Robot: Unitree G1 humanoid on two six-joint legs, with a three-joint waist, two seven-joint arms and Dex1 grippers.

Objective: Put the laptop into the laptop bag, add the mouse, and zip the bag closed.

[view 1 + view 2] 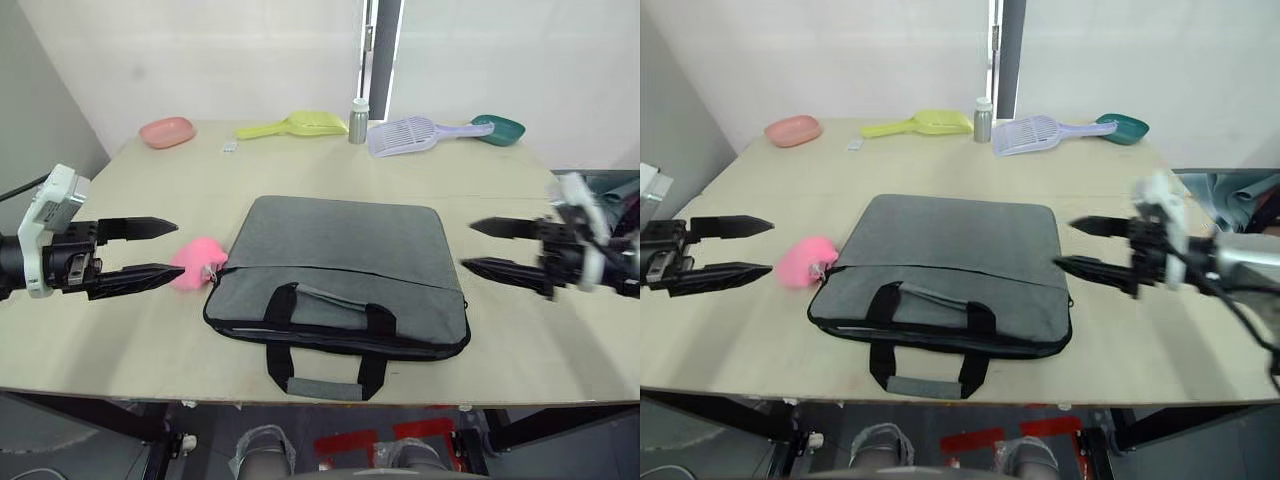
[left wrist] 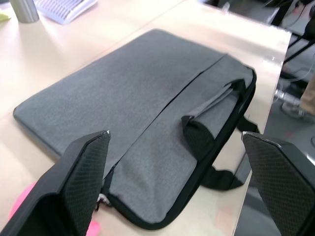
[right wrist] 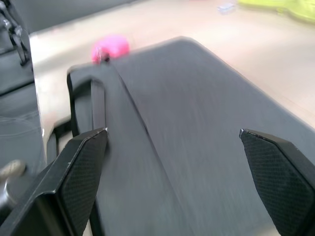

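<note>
Flat on the pale wooden desk (image 1: 120,340), near its front edge: the laptop bag (image 1: 340,270), slim grey woven fabric with black edging, black strap handles (image 1: 330,340) trailing toward the front. Poised either side and apart from it, left gripper (image 1: 168,250) and right gripper (image 1: 478,246), black tapered jaws spread wide, holding nothing. Touching the bag's left corner, a pink plush toy (image 1: 197,264), soft and rounded. Lined along the far edge: pink dish (image 1: 167,131), yellow scoop (image 1: 292,125), small metal bottle (image 1: 358,120), lilac slotted scoop (image 1: 412,134), teal scoop (image 1: 498,128). No laptop or mouse to point to; possibly already inside, cannot tell. Likely trouble: limp fabric bunching under a zipper pull, loose handles snagging a jaw, bag sliding off the front edge, plush mistaken for the mouse.
</note>
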